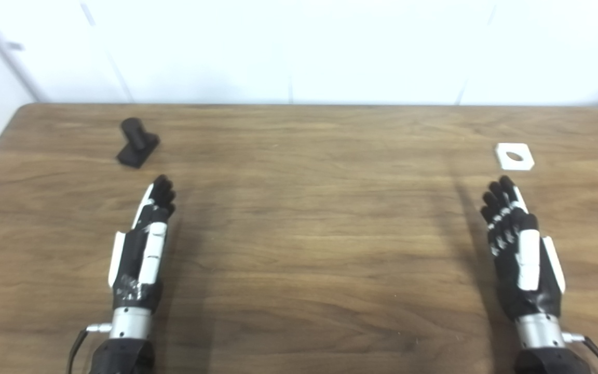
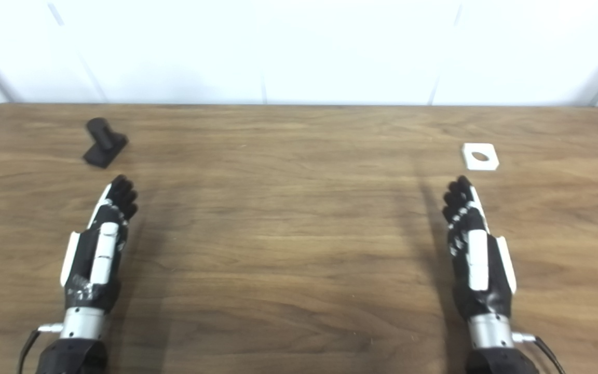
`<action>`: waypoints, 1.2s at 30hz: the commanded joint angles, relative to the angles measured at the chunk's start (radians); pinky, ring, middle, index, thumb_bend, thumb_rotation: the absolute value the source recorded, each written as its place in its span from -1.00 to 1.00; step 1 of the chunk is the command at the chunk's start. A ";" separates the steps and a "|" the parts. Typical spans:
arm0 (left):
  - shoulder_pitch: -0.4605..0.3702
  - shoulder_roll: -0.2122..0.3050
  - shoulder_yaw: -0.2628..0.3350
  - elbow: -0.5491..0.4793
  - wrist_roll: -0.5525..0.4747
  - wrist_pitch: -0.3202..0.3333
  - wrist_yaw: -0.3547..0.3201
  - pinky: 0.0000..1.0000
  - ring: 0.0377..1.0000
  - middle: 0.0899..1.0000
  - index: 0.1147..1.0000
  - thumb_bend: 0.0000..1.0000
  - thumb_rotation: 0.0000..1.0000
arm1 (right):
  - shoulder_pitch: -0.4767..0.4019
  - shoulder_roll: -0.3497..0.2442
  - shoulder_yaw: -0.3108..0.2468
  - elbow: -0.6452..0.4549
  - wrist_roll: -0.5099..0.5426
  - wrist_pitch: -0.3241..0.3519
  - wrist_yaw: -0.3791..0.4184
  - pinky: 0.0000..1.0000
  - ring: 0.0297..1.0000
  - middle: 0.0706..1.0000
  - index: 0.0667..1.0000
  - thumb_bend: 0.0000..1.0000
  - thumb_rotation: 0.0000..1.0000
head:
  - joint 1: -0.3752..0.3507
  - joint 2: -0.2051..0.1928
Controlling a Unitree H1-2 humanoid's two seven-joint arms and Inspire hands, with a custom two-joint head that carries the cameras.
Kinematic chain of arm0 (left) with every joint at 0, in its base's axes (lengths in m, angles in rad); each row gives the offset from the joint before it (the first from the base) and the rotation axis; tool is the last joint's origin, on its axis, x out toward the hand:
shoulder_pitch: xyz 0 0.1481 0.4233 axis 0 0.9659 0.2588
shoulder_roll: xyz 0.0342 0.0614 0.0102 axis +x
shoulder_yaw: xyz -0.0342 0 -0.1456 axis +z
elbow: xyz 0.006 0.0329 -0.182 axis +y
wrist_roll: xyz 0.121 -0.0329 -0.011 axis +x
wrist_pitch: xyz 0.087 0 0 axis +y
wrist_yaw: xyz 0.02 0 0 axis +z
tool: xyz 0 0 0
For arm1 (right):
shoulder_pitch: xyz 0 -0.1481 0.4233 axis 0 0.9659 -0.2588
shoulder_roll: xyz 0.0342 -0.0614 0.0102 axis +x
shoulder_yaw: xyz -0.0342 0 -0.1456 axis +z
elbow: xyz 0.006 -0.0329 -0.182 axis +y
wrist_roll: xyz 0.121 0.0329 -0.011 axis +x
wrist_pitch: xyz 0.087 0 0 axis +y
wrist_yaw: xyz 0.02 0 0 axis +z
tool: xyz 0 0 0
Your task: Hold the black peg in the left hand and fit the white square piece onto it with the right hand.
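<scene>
Left hand (image 1: 140, 249) hovers over the table (image 1: 309, 234), fingers straight, holding nothing; black peg (image 1: 137, 143) lies just beyond it. Right hand (image 1: 519, 249) likewise empty, fingers extended; white square piece (image 1: 514, 156) flat just beyond

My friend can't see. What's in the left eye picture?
Two robot hands, left hand and right hand, hover open over a wooden table, holding nothing. A black peg lies beyond the left hand, a white square piece beyond the right.

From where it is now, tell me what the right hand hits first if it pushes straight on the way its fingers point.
Probably the white square piece: it lies flat on the table just beyond the right hand, nothing between. Hand height is unclear, so it might pass over it.
</scene>
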 commanded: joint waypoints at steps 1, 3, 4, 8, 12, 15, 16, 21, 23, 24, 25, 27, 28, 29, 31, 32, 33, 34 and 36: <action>0.032 -0.042 -0.024 0.032 0.012 -0.035 0.018 0.91 0.90 0.90 0.92 -0.02 0.64 | 0.060 -0.030 -0.007 0.045 0.005 -0.065 0.022 1.00 0.96 0.94 0.95 0.03 0.84 | 0.016 -0.012; 0.035 -0.049 -0.027 0.035 0.023 -0.038 0.025 0.91 0.91 0.90 0.92 0.01 0.65 | 0.059 -0.029 -0.010 0.055 -0.002 -0.079 0.024 0.98 0.94 0.92 0.93 0.06 0.84 | 0.034 -0.032; 0.036 -0.052 -0.028 0.037 0.029 -0.040 0.030 0.91 0.92 0.90 0.92 0.03 0.66 | 0.060 -0.028 -0.010 0.057 -0.002 -0.081 0.024 0.97 0.93 0.91 0.92 0.07 0.84 | 0.041 -0.037; 0.038 -0.054 -0.036 0.044 0.040 -0.052 0.039 0.89 0.91 0.89 0.92 0.03 0.66 | 0.062 -0.029 -0.010 0.058 0.007 -0.075 0.026 1.00 0.96 0.94 0.95 0.05 0.87 | 0.058 -0.056; 0.041 -0.055 -0.042 0.047 0.038 -0.059 0.040 0.87 0.90 0.88 0.91 0.02 0.66 | 0.063 -0.033 -0.012 0.062 0.011 -0.075 0.029 1.00 0.96 0.95 0.96 0.05 0.90 | 0.067 -0.071; 0.046 -0.056 -0.046 0.047 0.034 -0.063 0.038 0.87 0.91 0.89 0.91 0.02 0.64 | 0.069 -0.032 -0.015 0.057 0.015 -0.069 0.028 1.00 0.96 0.94 0.94 0.07 0.88 | 0.077 -0.093; 0.047 -0.057 -0.048 0.047 0.034 -0.066 0.038 0.87 0.91 0.89 0.92 0.01 0.64 | 0.071 -0.032 -0.016 0.056 0.014 -0.068 0.029 0.99 0.95 0.94 0.94 0.07 0.88 | 0.077 -0.093; 0.056 -0.049 -0.057 0.053 0.041 -0.089 0.031 0.90 0.93 0.90 0.92 -0.05 0.65 | 0.081 -0.034 -0.017 0.055 0.007 -0.065 0.032 1.00 0.98 0.98 0.96 0.06 0.91 | 0.076 -0.116; 0.061 -0.045 -0.058 0.060 0.044 -0.102 0.031 0.89 0.94 0.91 0.93 -0.04 0.65 | 0.087 -0.032 -0.015 0.049 0.003 -0.057 0.031 1.00 1.00 0.99 0.97 0.08 0.92 | 0.072 -0.122; 0.062 -0.046 -0.058 0.061 0.042 -0.104 0.031 0.89 0.94 0.91 0.93 -0.04 0.65 | 0.088 -0.031 -0.014 0.047 0.003 -0.054 0.031 1.00 1.00 0.99 0.98 0.09 0.92 | 0.072 -0.122; 0.064 -0.046 -0.058 0.060 0.040 -0.105 0.032 0.89 0.94 0.91 0.92 -0.04 0.64 | 0.090 -0.030 -0.013 0.045 0.003 -0.051 0.030 1.00 1.00 0.99 0.99 0.09 0.93 | 0.070 -0.123; 0.067 -0.047 -0.058 0.056 0.039 -0.102 0.033 0.90 0.94 0.90 0.92 -0.05 0.63 | 0.093 -0.028 -0.011 0.039 0.001 -0.044 0.029 1.00 1.00 0.99 1.00 0.08 0.93 | 0.068 -0.121; 0.069 -0.045 -0.058 0.055 0.041 -0.104 0.031 0.90 0.94 0.90 0.92 -0.06 0.62 | 0.094 -0.028 -0.010 0.038 0.003 -0.045 0.031 1.00 1.00 0.99 1.00 0.08 0.93 | 0.063 -0.122; 0.070 -0.042 -0.059 0.056 0.043 -0.105 0.029 0.91 0.95 0.91 0.92 -0.08 0.64 | 0.095 -0.028 -0.010 0.038 0.005 -0.047 0.033 1.00 1.00 1.00 1.00 0.05 0.94 | 0.062 -0.122; 0.072 -0.039 -0.061 0.057 0.048 -0.111 0.028 0.92 0.96 0.92 0.93 -0.10 0.65 | 0.095 -0.028 -0.011 0.041 0.011 -0.049 0.035 1.00 0.99 0.98 0.99 0.05 0.95 | 0.060 -0.121; 0.072 -0.038 -0.061 0.059 0.053 -0.113 0.028 0.92 0.96 0.92 0.93 -0.07 0.65 | 0.095 -0.029 -0.012 0.042 0.013 -0.050 0.036 0.94 0.94 0.93 0.94 0.11 0.89 | 0.060 -0.121; 0.072 -0.037 -0.061 0.060 0.057 -0.114 0.029 0.91 0.96 0.92 0.93 -0.05 0.65 | 0.094 -0.029 -0.013 0.043 0.014 -0.050 0.037 0.90 0.90 0.89 0.90 0.16 0.84 | 0.060 -0.121; 0.072 -0.038 -0.060 0.057 0.062 -0.113 0.031 0.91 0.96 0.92 0.93 -0.04 0.65 | 0.094 -0.031 -0.013 0.044 0.014 -0.051 0.039 0.88 0.89 0.88 0.89 0.18 0.83 | 0.060 -0.121; 0.072 -0.041 -0.060 0.054 0.069 -0.109 0.035 0.89 0.96 0.92 0.93 -0.02 0.65 | 0.093 -0.032 -0.013 0.047 0.013 -0.051 0.041 0.84 0.87 0.86 0.86 0.26 0.80 | 0.053 -0.124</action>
